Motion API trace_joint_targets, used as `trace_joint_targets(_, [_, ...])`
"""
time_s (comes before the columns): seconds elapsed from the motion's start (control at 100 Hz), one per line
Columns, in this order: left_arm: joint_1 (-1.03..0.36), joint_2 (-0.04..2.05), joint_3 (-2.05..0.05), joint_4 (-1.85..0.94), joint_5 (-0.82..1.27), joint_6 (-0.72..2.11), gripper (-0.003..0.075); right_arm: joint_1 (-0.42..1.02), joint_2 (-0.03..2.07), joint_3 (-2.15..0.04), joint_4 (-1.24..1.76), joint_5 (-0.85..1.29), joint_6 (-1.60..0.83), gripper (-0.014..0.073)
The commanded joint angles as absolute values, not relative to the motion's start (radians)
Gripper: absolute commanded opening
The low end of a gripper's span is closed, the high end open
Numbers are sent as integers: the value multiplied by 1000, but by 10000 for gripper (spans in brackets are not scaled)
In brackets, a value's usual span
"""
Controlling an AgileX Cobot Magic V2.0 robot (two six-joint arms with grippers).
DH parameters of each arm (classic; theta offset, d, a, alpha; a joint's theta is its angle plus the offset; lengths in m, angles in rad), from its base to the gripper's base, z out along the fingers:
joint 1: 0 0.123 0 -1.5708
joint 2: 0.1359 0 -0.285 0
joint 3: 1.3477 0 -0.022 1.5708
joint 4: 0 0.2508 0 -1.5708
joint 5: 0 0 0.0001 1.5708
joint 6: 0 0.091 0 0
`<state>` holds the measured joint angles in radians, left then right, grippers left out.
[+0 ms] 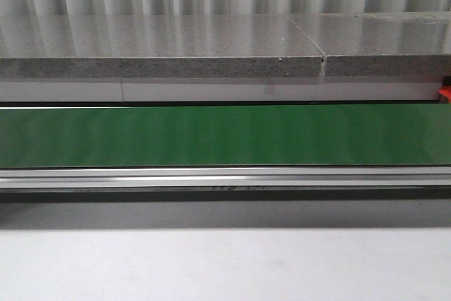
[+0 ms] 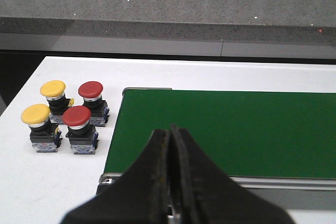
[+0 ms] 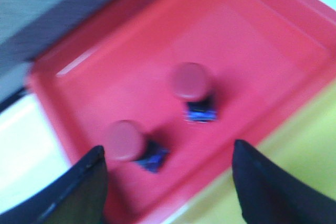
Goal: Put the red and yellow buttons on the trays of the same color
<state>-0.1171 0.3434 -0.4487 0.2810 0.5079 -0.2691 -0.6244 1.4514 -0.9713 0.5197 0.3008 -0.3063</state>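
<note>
Green belt runs across your front view, nothing on it.

Red tray, right wrist view, blurred: two red buttons in it, apart from each other. Yellow tray edge just beside.

R gripper: fingers spread wide over red tray, holding nothing.

L gripper: fingers pressed together, nothing between.

Four buttons left on white table by belt end: two yellow, two red, close together.

Handling, est.: rigid plastic, light, caps smooth and domed, prob. slippery. You'd do better pinching the black body under the cap; tight cluster, so take an outer one first.
</note>
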Motion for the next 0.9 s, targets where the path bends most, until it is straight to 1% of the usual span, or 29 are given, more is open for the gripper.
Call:
trace_joint_targets(0.0, [-125, 350, -477, 289, 434, -279, -21, -552, 1362, -1006, 539, 247, -336, 510])
trace_joint_targets(0.28, [-125, 350, -477, 289, 434, -279, -21, -299, 1192, -984, 536, 286, -415, 510])
trace_joint_targets(0.51, [-125, 350, -477, 289, 434, -279, -21, -131, 1035, -866, 536, 303, -486, 510])
trace_joint_targets(0.65, [-125, 350, -477, 289, 434, -279, -21, -74, 920, -770, 536, 317, -486, 510])
trace_joint_targets(0.78, [-125, 350, -477, 289, 434, -279, -21, -55, 827, -691, 536, 360, -486, 503])
trace_joint_targets(0.83, [-125, 350, -477, 289, 434, -279, -21, -55, 792, -669, 538, 375, -486, 483])
trace_joint_targets(0.89, [-125, 350, -477, 289, 434, -279, -21, -55, 748, -649, 538, 383, -486, 429])
